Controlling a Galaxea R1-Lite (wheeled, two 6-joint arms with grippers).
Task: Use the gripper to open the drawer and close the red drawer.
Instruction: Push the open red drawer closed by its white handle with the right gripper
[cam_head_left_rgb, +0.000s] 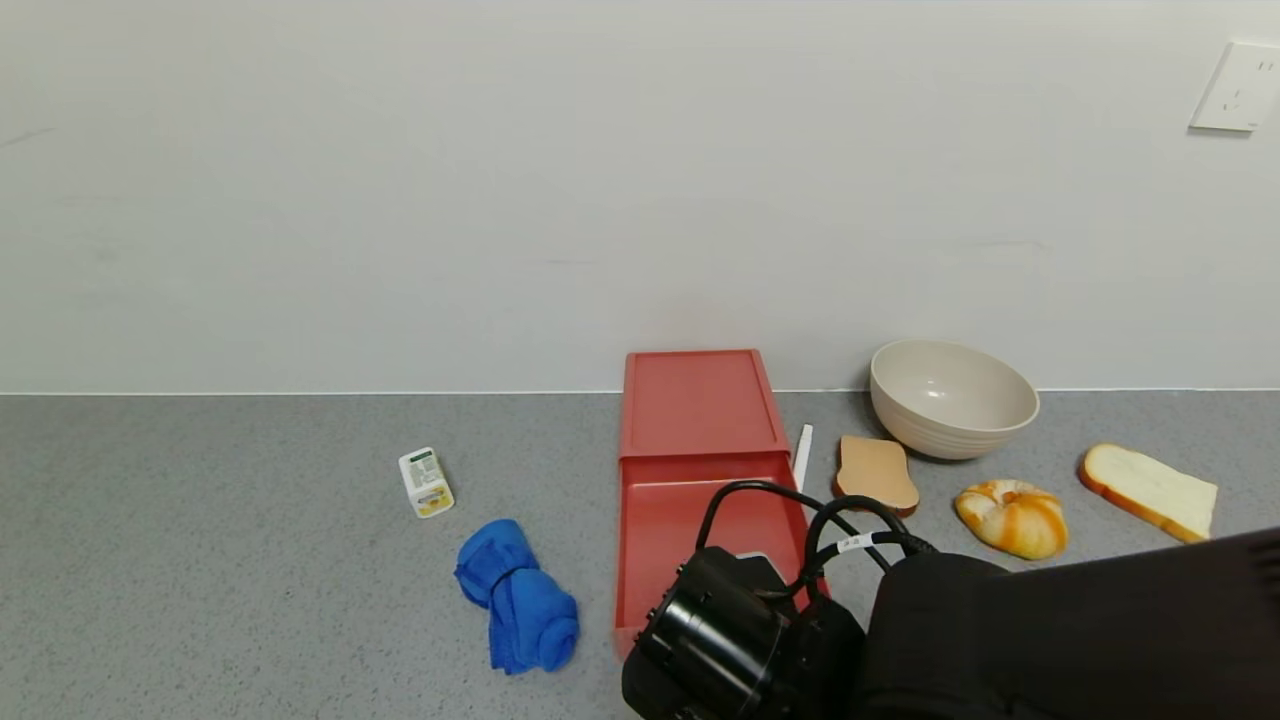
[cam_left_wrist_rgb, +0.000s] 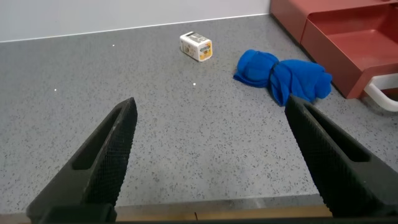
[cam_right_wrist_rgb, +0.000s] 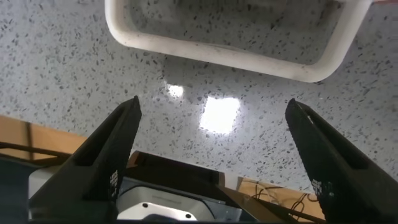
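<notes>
The red drawer (cam_head_left_rgb: 672, 525) stands pulled out of its low red case (cam_head_left_rgb: 697, 400), toward the counter's front. Its white loop handle (cam_right_wrist_rgb: 230, 56) shows in the right wrist view. My right gripper (cam_right_wrist_rgb: 212, 104) is open and empty, just short of the handle and not touching it, over the counter's front edge. In the head view the right wrist (cam_head_left_rgb: 720, 635) covers the drawer's front end. My left gripper (cam_left_wrist_rgb: 210, 102) is open and empty well above counter level, left of the drawer (cam_left_wrist_rgb: 357, 43). It is out of the head view.
A blue cloth (cam_head_left_rgb: 518, 595) and a small white bottle (cam_head_left_rgb: 426, 482) lie left of the drawer. A white stick (cam_head_left_rgb: 803, 445), a toast slice (cam_head_left_rgb: 877, 472), a beige bowl (cam_head_left_rgb: 952, 398), a bun (cam_head_left_rgb: 1012, 517) and a white bread slice (cam_head_left_rgb: 1148, 490) lie to its right.
</notes>
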